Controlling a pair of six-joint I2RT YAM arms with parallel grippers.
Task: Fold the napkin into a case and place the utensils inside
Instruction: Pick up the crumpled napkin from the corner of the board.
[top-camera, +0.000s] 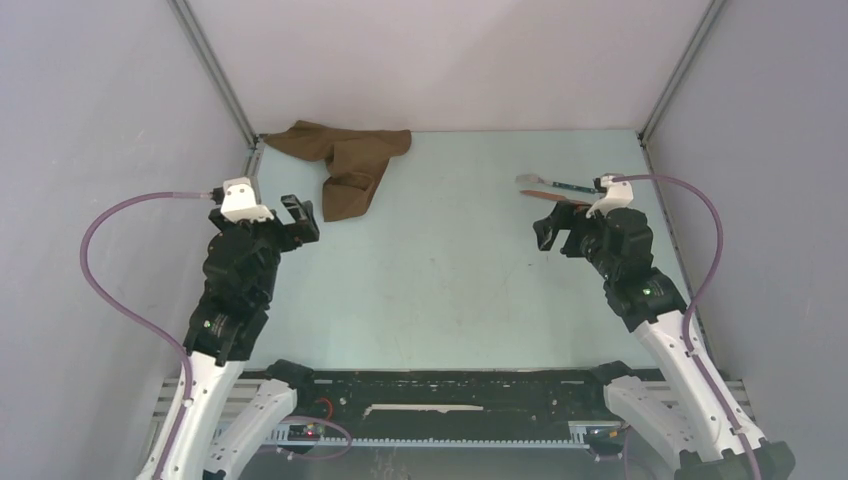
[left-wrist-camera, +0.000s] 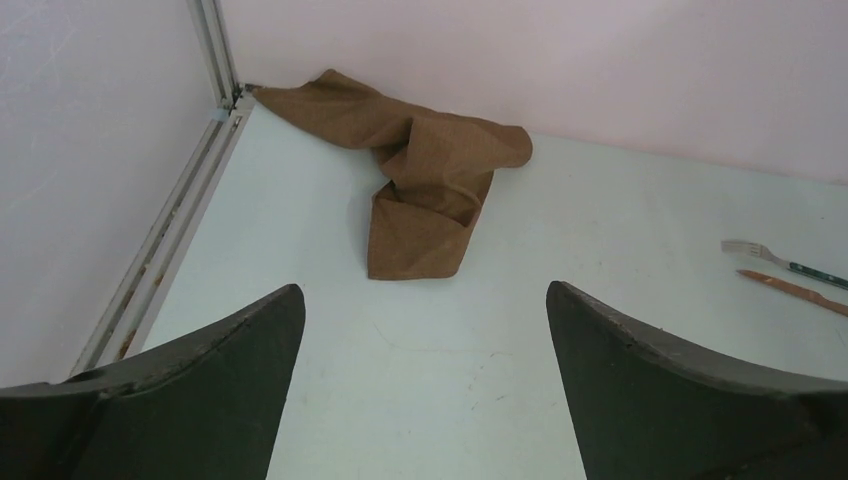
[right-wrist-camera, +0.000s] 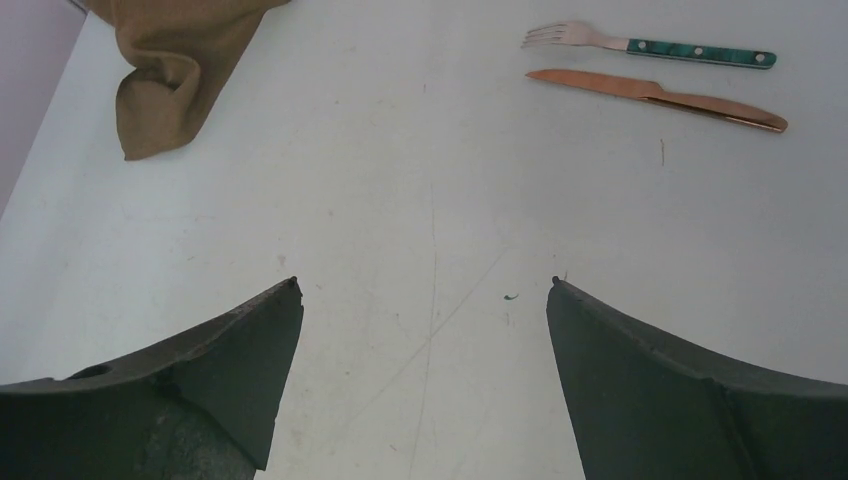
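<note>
Pale walls (top-camera: 440, 60) boxed in the mint-coloured surface (top-camera: 450, 280) on three sides. Both pairs of my fingers hung above it, empty. The left fingers (left-wrist-camera: 210, 385) were spread wide, and so were the right fingers (right-wrist-camera: 660, 380), with nothing between either pair.

The napkin (top-camera: 350, 165) lay far left, a rumpled brown heap pushed into the corner against the back wall and the metal rail (left-wrist-camera: 165, 235), one flap trailing toward me. No case had been made yet. The fork (right-wrist-camera: 650, 46) and the knife (right-wrist-camera: 660, 98) lay side by side at the far right, close together but not touching, well apart from the cloth.

I judged the corner to be the main hazard. Reaching in there, my left fingers could knock the wall or the rail. They could also close on several bunched layers at once, so the cloth would drag as a lump instead of opening flat.

The utensils looked awkward too. Both were thin and lay flat on a hard surface, so my fingers might skid over one. Closing on the fork might also shove the knife beside it.
</note>
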